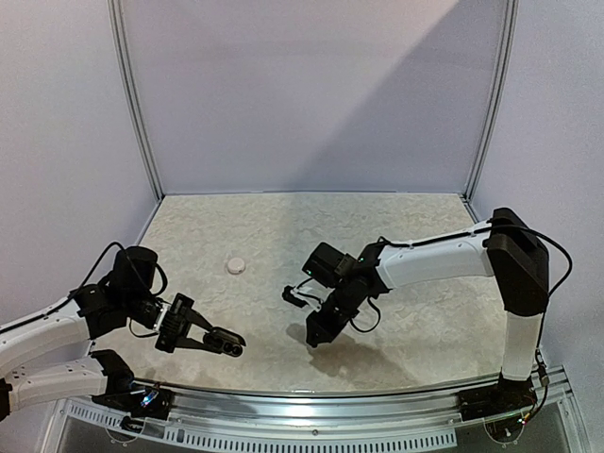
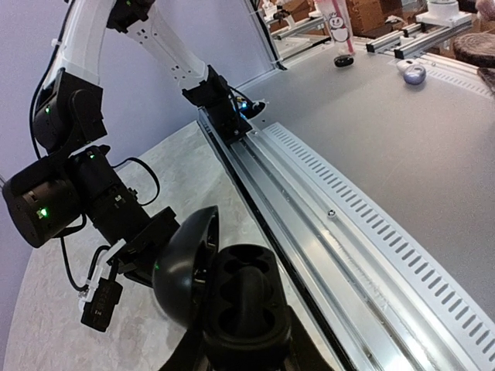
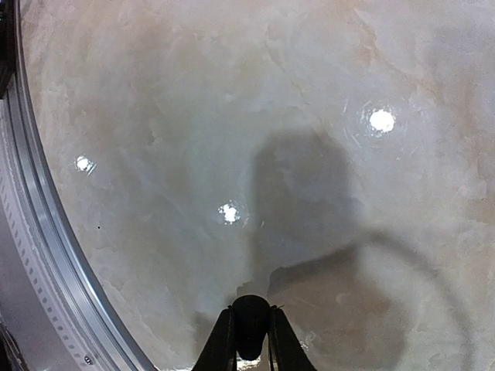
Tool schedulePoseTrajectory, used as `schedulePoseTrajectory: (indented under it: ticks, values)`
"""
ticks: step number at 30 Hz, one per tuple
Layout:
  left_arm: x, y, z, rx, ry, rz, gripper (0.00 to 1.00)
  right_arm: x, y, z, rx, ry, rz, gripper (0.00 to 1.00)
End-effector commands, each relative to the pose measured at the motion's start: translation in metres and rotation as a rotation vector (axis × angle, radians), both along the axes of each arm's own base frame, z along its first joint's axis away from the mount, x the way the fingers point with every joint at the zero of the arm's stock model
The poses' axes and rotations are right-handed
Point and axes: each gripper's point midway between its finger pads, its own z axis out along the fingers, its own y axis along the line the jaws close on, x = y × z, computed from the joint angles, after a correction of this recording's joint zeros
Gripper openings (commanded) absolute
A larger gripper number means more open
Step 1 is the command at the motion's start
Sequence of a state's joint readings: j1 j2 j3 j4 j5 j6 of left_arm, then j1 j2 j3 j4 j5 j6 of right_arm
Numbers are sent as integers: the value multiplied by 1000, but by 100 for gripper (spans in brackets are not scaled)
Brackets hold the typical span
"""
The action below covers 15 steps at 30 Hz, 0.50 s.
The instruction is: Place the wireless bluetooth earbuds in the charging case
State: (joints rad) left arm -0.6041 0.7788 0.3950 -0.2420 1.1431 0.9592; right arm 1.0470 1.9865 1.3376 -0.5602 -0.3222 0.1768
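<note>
Black case (image 2: 244, 301) gripped open at the left wrist camera — black bud (image 3: 250, 323) pinched on the right.

Across the pale marbled table (image 1: 396, 236), both arms reach in from the near rail (image 1: 330, 396). The left gripper (image 1: 209, 337) is clamped on the case near the table's front edge, with the lid swung back and the two wells facing the lens. The right gripper (image 1: 315, 336) points down over the table's middle, apart from the case, its fingers (image 3: 224, 340) closed tight on the glossy bud, which hangs clear of the surface above its own shadow. A white disc (image 1: 235, 266) lies on the table further back, left of the right gripper — what it is, I cannot tell.
</note>
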Motion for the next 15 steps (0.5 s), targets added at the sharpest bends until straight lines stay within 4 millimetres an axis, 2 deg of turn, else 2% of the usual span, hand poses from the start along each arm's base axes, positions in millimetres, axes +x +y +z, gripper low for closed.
schedulePoseTrajectory:
  ticks: [1, 10, 15]
  values:
    - [-11, 1, 5, -2, -23, -61, 0, 7, 6, 23, 36, -54, -9, 0]
    - [-11, 1, 5, 1, -28, -70, 0, 15, -1, 24, 13, -71, -58, 0]
    - [-11, 2, 5, 7, -30, -63, 0, 41, -21, 27, -36, -84, -229, 0]
